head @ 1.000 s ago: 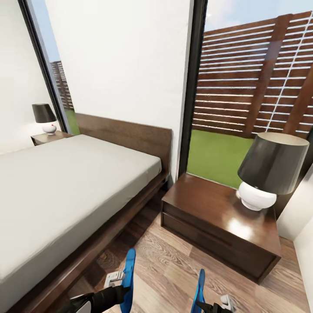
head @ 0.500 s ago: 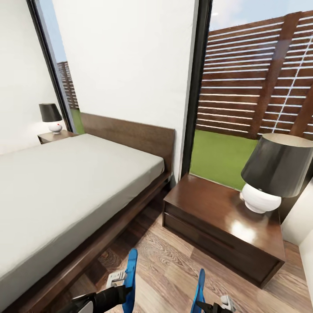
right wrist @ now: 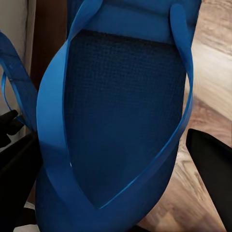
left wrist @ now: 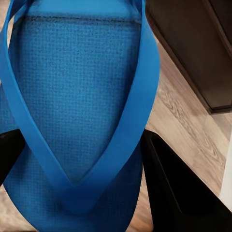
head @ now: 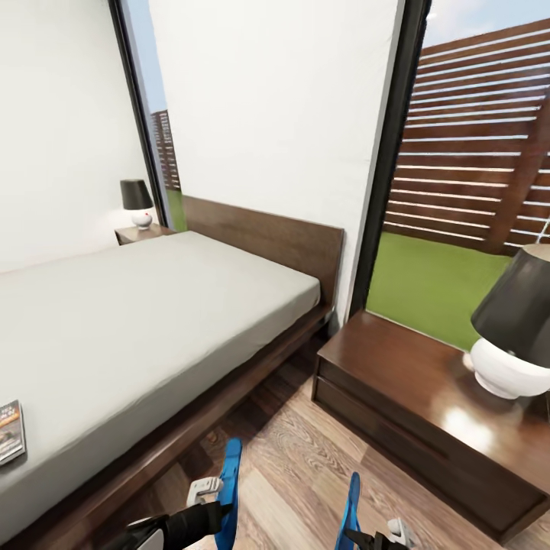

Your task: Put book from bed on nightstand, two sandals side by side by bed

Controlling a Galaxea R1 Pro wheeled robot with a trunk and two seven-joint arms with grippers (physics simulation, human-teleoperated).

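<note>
The bed (head: 145,321) carries the book (head: 11,431) near its side edge, a lamp (head: 513,328) stands on the nightstand (head: 412,382), and above the plank floor each sandal (head: 227,489) (head: 351,510) is clamped in the left gripper (left wrist: 82,159) and right gripper (right wrist: 116,169).

Your right gripper (right wrist: 113,193) has a blue sandal (right wrist: 121,130) between its black fingers (right wrist: 212,166), one finger on each side of the sole. You look straight onto the textured footbed, with the thin straps meeting in a V near the fingers. Beyond it to one side, the second sandal (right wrist: 14,79) shows edge-on. Brown wood-plank floor (right wrist: 212,77) lies behind, and a dark brown bed frame (right wrist: 46,34) with pale mattress (right wrist: 14,24) beside it.
</note>
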